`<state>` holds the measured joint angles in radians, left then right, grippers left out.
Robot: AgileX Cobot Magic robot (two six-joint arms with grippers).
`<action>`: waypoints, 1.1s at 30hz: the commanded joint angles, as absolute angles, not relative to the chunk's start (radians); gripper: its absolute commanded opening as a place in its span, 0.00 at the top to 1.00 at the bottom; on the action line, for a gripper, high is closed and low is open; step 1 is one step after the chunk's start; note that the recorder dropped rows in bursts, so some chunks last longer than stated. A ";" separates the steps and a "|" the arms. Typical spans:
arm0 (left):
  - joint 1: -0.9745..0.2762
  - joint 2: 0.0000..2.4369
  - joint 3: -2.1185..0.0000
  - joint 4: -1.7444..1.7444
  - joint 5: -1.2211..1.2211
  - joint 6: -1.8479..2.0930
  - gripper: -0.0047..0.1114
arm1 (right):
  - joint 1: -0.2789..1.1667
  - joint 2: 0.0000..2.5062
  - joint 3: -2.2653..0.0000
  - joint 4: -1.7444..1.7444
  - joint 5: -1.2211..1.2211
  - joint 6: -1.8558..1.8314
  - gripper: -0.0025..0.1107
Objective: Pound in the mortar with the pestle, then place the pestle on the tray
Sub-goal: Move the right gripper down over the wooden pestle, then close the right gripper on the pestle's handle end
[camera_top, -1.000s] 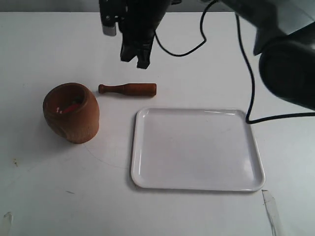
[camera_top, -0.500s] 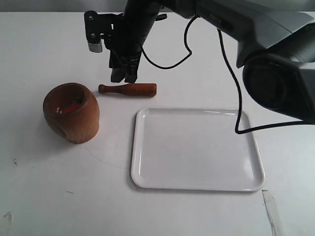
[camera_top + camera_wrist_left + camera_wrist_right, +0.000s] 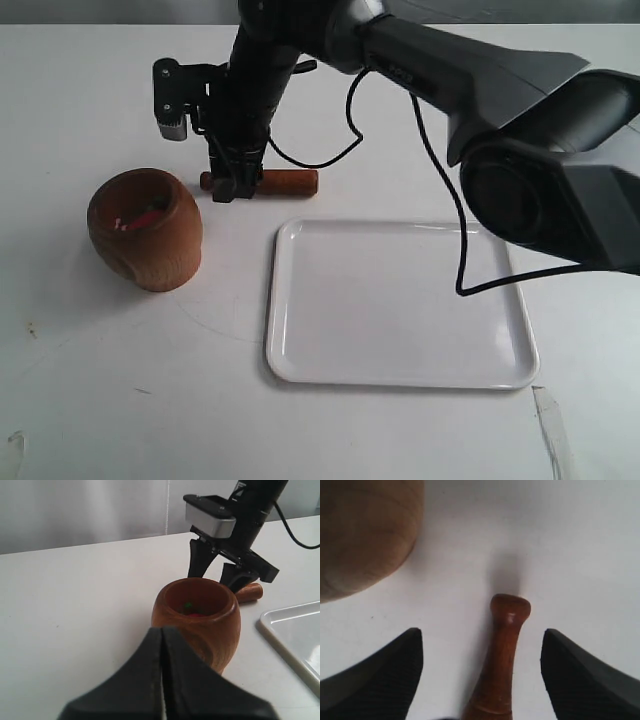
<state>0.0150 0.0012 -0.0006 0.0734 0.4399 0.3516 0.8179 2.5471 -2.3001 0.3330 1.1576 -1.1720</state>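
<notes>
The pestle [image 3: 290,182] lies flat on the white worktop [image 3: 90,400], apart from the tray [image 3: 400,300] and just off that tray's far rim in the exterior view, with its knobbed narrow end pointing toward the mortar [image 3: 145,228] and its thick end pointing away from it. The right end effector [image 3: 233,192] is down over the narrow handle near the knob with its fingers spread wide – the right wrist view shows one dark ribbed finger [image 3: 380,675] on each side of the handle, with bare worktop between each finger and the wood, so nothing is gripped. The right arm reaches across from the right side of the exterior view to get there, trailing a black cable [image 3: 462,250] that loops down by the tray's far right part. The mortar stands upright on the worktop near the pestle's knob, well to the left of the tray; something red and a speck of green sit inside it, too small to make out. The left end effector [image 3: 162,645] is pressed together with nothing between its fingers – it hangs near the mortar on the side away from the pestle
</notes>
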 commanded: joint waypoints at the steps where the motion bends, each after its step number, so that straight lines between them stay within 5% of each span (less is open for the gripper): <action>1: 0.007 0.000 0.000 0.066 0.437 0.343 0.96 | 0.819 2.557 -2.304 0.302 1.108 -1.135 0.42; 18: 0.007 0.000 0.000 0.066 0.437 0.343 0.96 | 0.819 2.610 -2.304 0.264 1.064 -1.075 0.45; 22: 0.007 0.000 0.000 0.066 0.437 0.343 0.96 | 0.819 2.629 -2.304 0.263 1.084 -1.075 0.60; 27: 0.007 0.000 0.000 0.066 0.437 0.343 0.96 | 0.819 2.644 -2.304 0.209 1.133 -1.053 0.98; 33: 0.007 0.000 0.000 0.066 0.437 0.343 0.96 | 0.817 2.621 -2.304 0.120 1.004 -0.906 0.98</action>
